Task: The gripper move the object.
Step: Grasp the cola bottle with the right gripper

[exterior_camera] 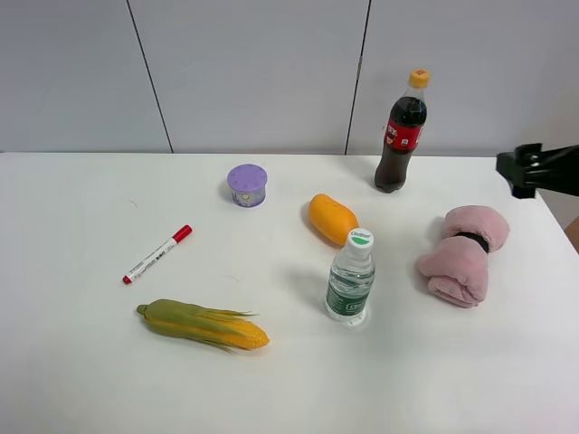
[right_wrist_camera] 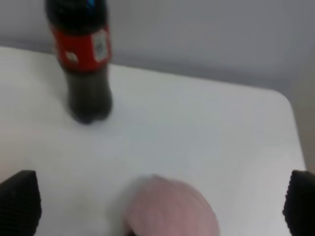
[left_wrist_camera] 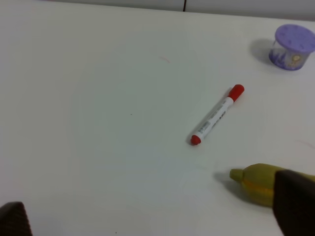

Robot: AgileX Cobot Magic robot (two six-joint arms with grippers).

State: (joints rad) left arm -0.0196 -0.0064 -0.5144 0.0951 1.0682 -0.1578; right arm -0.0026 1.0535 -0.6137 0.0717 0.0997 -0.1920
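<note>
The cola bottle (exterior_camera: 401, 136), dark brown with a red label and an orange-yellow cap, stands upright at the back right of the white table (exterior_camera: 72, 362). My right gripper (exterior_camera: 513, 171) hangs open and empty at the table's right edge, to the right of the bottle and apart from it. In the right wrist view the bottle (right_wrist_camera: 83, 64) stands ahead beyond the open gripper (right_wrist_camera: 160, 209), cap out of frame. My left gripper (left_wrist_camera: 152, 219) is open and empty over the left of the table. It is out of the exterior view.
A pink rolled towel (exterior_camera: 466, 253) lies below the right gripper (right_wrist_camera: 172, 206). A clear water bottle (exterior_camera: 351, 278), an orange mango (exterior_camera: 332, 219), a purple cup (exterior_camera: 247, 184), a red marker (exterior_camera: 158, 254) and a corn cob (exterior_camera: 204, 324) lie across the table.
</note>
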